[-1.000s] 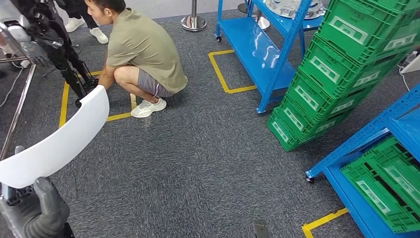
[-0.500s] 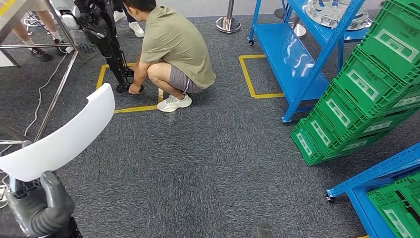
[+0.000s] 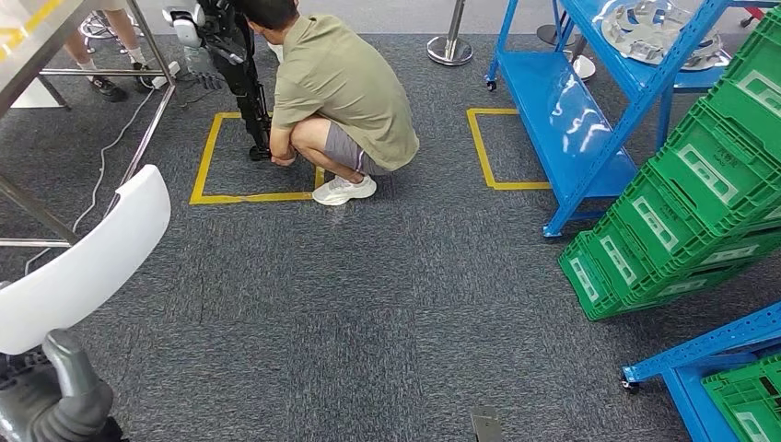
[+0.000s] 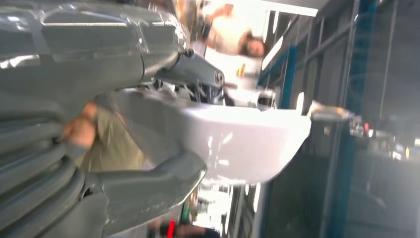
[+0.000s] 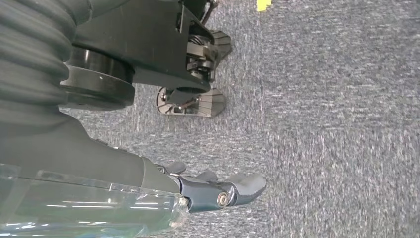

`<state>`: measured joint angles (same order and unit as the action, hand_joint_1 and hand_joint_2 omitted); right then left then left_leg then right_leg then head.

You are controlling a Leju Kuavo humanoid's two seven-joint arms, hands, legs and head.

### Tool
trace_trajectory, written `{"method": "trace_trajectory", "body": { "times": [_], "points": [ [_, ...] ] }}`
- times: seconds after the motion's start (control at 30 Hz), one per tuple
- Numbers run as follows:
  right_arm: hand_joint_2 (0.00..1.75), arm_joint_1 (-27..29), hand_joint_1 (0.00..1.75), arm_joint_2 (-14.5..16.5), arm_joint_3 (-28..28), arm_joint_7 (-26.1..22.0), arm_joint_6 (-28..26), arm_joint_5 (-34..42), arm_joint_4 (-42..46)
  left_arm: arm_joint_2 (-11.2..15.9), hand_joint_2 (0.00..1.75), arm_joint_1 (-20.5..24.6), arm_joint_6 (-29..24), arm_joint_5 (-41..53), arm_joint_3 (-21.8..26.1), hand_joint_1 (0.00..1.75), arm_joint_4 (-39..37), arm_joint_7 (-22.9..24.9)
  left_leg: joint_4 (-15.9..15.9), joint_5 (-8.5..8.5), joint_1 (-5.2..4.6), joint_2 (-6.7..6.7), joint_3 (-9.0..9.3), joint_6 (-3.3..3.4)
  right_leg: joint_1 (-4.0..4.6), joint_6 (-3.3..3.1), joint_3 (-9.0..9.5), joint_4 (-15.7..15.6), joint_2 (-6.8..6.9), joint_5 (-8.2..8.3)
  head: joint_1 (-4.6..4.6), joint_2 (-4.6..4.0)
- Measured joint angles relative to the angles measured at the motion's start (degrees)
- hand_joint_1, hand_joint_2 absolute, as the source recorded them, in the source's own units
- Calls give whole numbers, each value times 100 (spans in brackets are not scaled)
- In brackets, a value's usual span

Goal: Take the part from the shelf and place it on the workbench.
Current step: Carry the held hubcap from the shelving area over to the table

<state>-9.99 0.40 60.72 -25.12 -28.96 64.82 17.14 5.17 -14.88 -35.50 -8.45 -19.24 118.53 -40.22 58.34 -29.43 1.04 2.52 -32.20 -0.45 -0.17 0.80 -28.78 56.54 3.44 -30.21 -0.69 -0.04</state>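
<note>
Left hand fingers grip white part; right hand fingers spread (empty).

A person in a green shirt squats on the grey carpet, beside a yellow tape square. Green crates stand in a stack beside a blue rack. A silver post stands behind.

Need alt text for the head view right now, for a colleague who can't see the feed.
The robot's left hand holds a long curved white part over grey carpet. Ahead, a person crouches at a yellow floor square; blue shelves and stacked green crates stand to the right.
</note>
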Motion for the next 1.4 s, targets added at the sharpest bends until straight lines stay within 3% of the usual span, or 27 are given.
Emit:
{"method": "trace_trajectory", "body": {
  "times": [0.07, 0.13, 0.2, 0.23, 0.27, 0.37, 0.43, 0.5, 0.57, 0.6, 0.67, 0.73, 0.77, 0.8, 0.87, 0.9, 0.97, 1.0, 1.07, 1.13, 1.2, 1.27, 1.33, 1.4],
  "points": [
    [175, 9, 0, -1, -4, -1, 2, 6, 0, -30, 175, 2, -265, 154, 5, 175, 56, -1, -8, 17, -2, -81, -3, 62, -26, 40, -75, 210, -94, -178, -19, 0],
    [175, 36, 0, -1, -8, -5, 5, 3, 0, -85, 175, 1, -393, 262, 13, 175, 112, -2, -12, 28, -17, -166, -7, 100, -34, 61, -350, 864, -238, -557, -66, 0],
    [175, 67, 0, -1, -8, -8, 5, -10, 0, -158, 175, -28, -422, 307, 42, 175, 145, -2, -11, 28, -58, -262, -9, 127, -23, 29, -694, 1594, -296, -827, -129, 0],
    [175, 73, 0, -1, -8, -8, 4, -20, 0, -195, 175, -55, -429, 314, 72, 175, 156, -2, -11, 26, -80, -313, -4, 137, -8, -10, -781, 1734, -313, -808, -156, 0],
    [175, 73, 0, -1, -8, -8, 3, -36, 0, -231, 175, -83, -435, 321, 109, 175, 169, -1, -11, 24, -98, -366, 6, 146, 20, -62, -768, 1643, -334, -667, -173, 0],
    [175, 52, 0, -11, -8, 17, -4, -105, 0, -326, 175, -145, -450, 368, 215, 175, 225, -1, -17, 21, -113, -510, 39, 152, 146, -248, -344, 535, -528, -2, -178, 0],
    [175, 31, 0, -24, -7, 45, -16, -146, 0, -388, 175, -189, -456, 433, 293, 175, 255, -1, -25, 35, -90, -584, 13, 131, 192, -336, -178, 111, -639, 139, -196, 0],
    [175, 7, 0, -20, -7, 66, -30, -179, 1, -456, 175, -261, -460, 521, 402, 175, 280, -1, -45, 66, -72, -646, -17, 83, 197, -372, -150, 14, -599, 149, -235, 0],
    [175, -12, 0, -3, -8, 75, -40, -207, 4, -530, 175, -327, -464, 608, 530, 175, 315, -1, 35, -7, -81, -515, -73, 48, 170, -361, -94, -138, -509, 216, -245, 0],
    [175, -16, 0, 2, -9, 79, -45, -216, 7, -564, 175, -342, -465, 653, 584, 175, 328, -1, 202, -131, -84, -411, -161, 25, 154, -353, -68, -211, -457, 251, -229, 0],
    [175, -6, 0, 16, -11, 90, -46, -229, 12, -634, 175, -361, -466, 751, 693, 175, 337, 0, 829, -493, -58, -259, -480, -45, 141, -343, -54, -258, -346, 272, -172, 0],
    [175, 6, 0, 29, -11, 97, -46, -233, 13, -713, 175, -388, -469, 821, 813, 175, 337, 1, 1374, -677, -7, -252, -762, -134, 127, -324, -61, -243, -224, 259, -129, 0],
    [175, 7, 0, 37, -11, 97, -46, -234, 13, -749, 175, -401, -470, 840, 870, 175, 337, 1, 1404, -622, 21, -240, -778, -181, 111, -301, -66, -223, -166, 244, -120, 0],
    [175, 7, 0, 42, -11, 97, -46, -236, 14, -782, 175, -409, -471, 851, 918, 175, 337, 2, 1226, -475, 48, -205, -679, -230, 86, -266, -71, -188, -116, 221, -113, 0],
    [175, 3, 0, 49, -15, 97, -46, -240, 14, -845, 175, -414, -471, 865, 1001, 175, 337, 2, 594, -165, 92, -3, -308, -331, 42, -159, -94, -54, -34, 135, -79, 0],
    [175, 1, 0, 50, -24, 97, -46, -242, 15, -891, 175, -418, -470, 873, 1051, 175, 339, 2, 352, -90, 100, 86, -162, -316, 32, -105, -114, 33, -7, 75, -51, 0],
    [175, -7, 0, 50, -47, 97, -46, -248, 17, -983, 175, -435, -470, 891, 1156, 175, 346, 2, 196, -102, 80, 149, -74, -191, 32, -35, -139, 148, 48, -11, -26, 0],
    [175, -8, 0, 51, -56, 97, -45, -250, 17, -1021, 175, -446, -471, 902, 1196, 175, 351, 2, 201, -97, 71, 94, -83, -100, 24, -24, -133, 166, 79, -27, -40, 0],
    [175, -8, 0, 53, -58, 97, -39, -254, 16, -1066, 175, -456, -471, 942, 1241, 175, 360, 2, 200, -74, 54, -7, -103, -12, -9, 12, -135, 231, 50, -99, -79, 0],
    [175, -1, 0, 56, -59, 98, -27, -261, 15, -1126, 175, -461, -470, 1003, 1281, 175, 387, 2, 194, -43, 39, -107, -122, 40, -31, 41, -295, 666, -132, -412, -134, 0],
    [175, 14, 0, 58, -60, 102, -12, -270, 15, -1190, 175, -463, -470, 1058, 1315, 175, 416, 2, 195, -25, 0, -204, -142, 70, -27, 15, -607, 1408, -274, -804, -209, 0],
    [175, 24, 0, 58, -60, 105, -1, -276, 15, -1217, 175, -464, -470, 1089, 1329, 175, 424, 2, 195, -17, -33, -264, -151, 84, -20, -20, -806, 1852, -299, -973, -253, 0],
    [175, 25, 0, 58, -60, 105, 1, -278, 15, -1221, 175, -464, -470, 1097, 1332, 175, 425, 2, 195, -16, -42, -280, -152, 86, -15, -34, -843, 1928, -303, -988, -259, 0],
    [175, 21, 0, 63, -60, 105, 5, -292, 15, -1252, 175, -469, -470, 1164, 1363, 175, 435, 2, 195, -15, -62, -343, -150, 94, 33, -107, -811, 1797, -327, -811, -268, 0]
  ]
}}
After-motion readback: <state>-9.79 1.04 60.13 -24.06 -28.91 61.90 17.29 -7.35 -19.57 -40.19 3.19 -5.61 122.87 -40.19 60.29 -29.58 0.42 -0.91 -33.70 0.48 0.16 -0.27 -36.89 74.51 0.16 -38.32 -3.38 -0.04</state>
